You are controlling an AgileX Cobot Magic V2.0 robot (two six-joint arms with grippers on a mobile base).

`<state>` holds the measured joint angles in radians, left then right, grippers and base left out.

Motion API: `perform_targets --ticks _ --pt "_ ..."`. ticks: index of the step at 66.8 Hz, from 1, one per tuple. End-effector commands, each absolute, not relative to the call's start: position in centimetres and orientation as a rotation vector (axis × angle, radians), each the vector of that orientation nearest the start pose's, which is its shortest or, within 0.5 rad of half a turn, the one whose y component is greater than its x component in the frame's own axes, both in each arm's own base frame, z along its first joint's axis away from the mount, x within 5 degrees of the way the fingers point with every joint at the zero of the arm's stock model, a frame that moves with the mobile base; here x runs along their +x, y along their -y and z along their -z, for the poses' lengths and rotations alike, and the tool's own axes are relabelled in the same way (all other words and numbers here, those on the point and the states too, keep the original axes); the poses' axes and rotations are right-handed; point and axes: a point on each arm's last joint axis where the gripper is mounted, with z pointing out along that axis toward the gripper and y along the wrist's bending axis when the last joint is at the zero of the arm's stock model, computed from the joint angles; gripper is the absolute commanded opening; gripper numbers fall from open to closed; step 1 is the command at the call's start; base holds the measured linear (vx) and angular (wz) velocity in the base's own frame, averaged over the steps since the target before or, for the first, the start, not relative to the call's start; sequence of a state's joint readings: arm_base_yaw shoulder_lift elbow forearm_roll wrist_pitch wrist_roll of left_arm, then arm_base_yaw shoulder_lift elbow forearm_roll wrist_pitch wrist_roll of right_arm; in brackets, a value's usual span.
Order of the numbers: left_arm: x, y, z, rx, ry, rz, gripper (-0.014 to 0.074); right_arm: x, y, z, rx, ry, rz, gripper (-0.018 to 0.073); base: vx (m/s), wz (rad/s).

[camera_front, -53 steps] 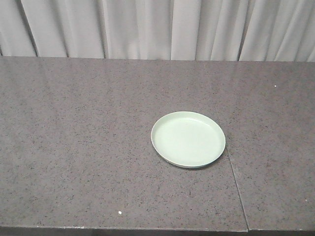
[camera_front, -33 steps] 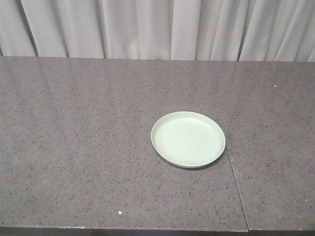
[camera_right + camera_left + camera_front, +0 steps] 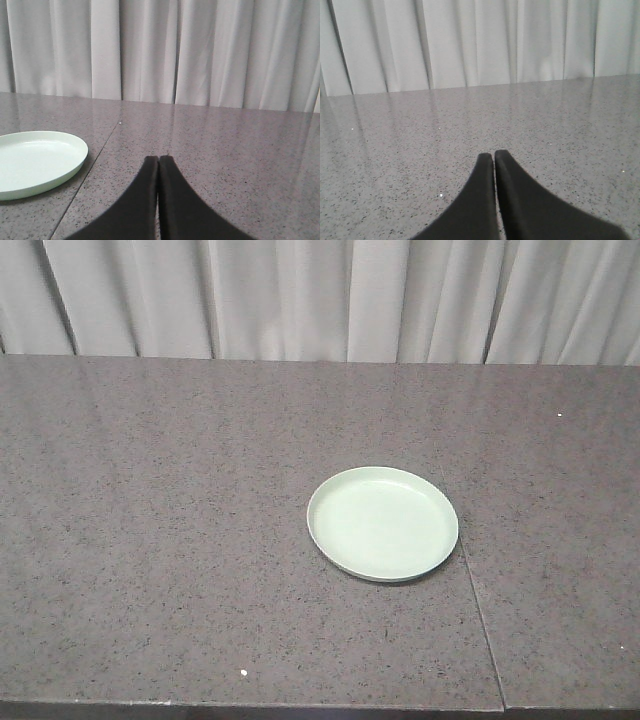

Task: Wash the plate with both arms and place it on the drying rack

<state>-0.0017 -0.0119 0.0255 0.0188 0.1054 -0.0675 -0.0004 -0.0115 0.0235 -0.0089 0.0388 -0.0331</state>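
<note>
One long speckled grey stone counter (image 3: pixel 150 540) fills most of the front view, with a pleated white curtain (image 3: pixel 300 300) hanging along its far edge. Thin seam (image 3: pixel 480 620) runs through the counter top, from the far edge down to the near edge, right of centre.

Plate (image 3: pixel 382 523), pale mint green and round with a shallow raised rim, lies flat on the counter a little right of centre. Its right edge sits just beside the seam, on the left slab. From the right wrist view it shows at lower left, seam passing close by its near side.

Left gripper (image 3: pixel 493 156): two black fingers pressed nearly together, only a hairline slit between the tips, nothing held. It is low over bare counter, pointing toward the curtain.

Right gripper (image 3: pixel 158 159): same, jaws closed tip to tip, gripping nothing, apart from the plate and to its right.

Small white speck (image 3: pixel 244 672) sits on the counter near the front edge, well apart from the plate.
</note>
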Motion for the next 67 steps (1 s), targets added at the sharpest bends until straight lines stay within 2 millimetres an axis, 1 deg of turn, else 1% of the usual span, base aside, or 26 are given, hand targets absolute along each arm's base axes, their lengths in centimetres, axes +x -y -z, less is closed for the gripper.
perform_targets --ticks 1,9,10,19,27,32,42,54,61,67 --pt "5.4 0.0 -21.1 -0.034 -1.489 0.047 -0.0006 5.1 0.0 -23.7 -0.028 -1.388 0.037 -0.0004 0.0 0.0" --pt "5.4 0.0 -21.1 -0.034 -1.489 0.047 -0.0006 4.9 0.0 -27.1 -0.03 -1.408 0.041 -0.0004 0.0 0.0" --pt "5.4 0.0 -21.1 -0.034 -1.489 0.047 -0.0006 4.9 0.0 -27.8 -0.03 -1.403 0.041 -0.0004 0.0 0.0" --pt "5.4 0.0 -21.1 -0.034 -1.489 0.047 -0.0006 5.3 0.0 -31.8 -0.03 -1.483 0.041 -0.0003 0.0 0.0" --pt "5.4 0.0 -21.1 -0.034 -1.489 0.047 -0.0006 6.5 0.1 -34.4 -0.03 -1.617 0.04 -0.0003 0.0 0.0" --pt "5.4 0.0 -21.1 -0.034 -1.489 0.047 -0.0006 7.6 0.1 -35.5 -0.033 -1.723 0.041 -0.0003 0.0 0.0" --pt "5.4 0.0 -21.1 -0.034 -1.489 0.047 -0.0006 10.1 0.1 -36.5 -0.042 -1.914 0.045 -0.0001 0.0 0.0" --pt "5.4 0.0 -21.1 -0.034 -1.489 0.047 -0.0006 13.8 0.1 -36.0 -0.046 -2.114 0.042 0.0017 0.0 0.0" --pt "5.4 0.0 -21.1 -0.034 -1.489 0.047 -0.0006 15.8 0.1 -35.4 -0.047 -2.187 0.04 0.0072 0.0 0.0" --pt "5.4 0.0 -21.1 -0.034 -1.489 0.047 -0.0006 17.3 0.1 -34.7 -0.047 -2.239 0.037 0.0159 0.0 0.0"
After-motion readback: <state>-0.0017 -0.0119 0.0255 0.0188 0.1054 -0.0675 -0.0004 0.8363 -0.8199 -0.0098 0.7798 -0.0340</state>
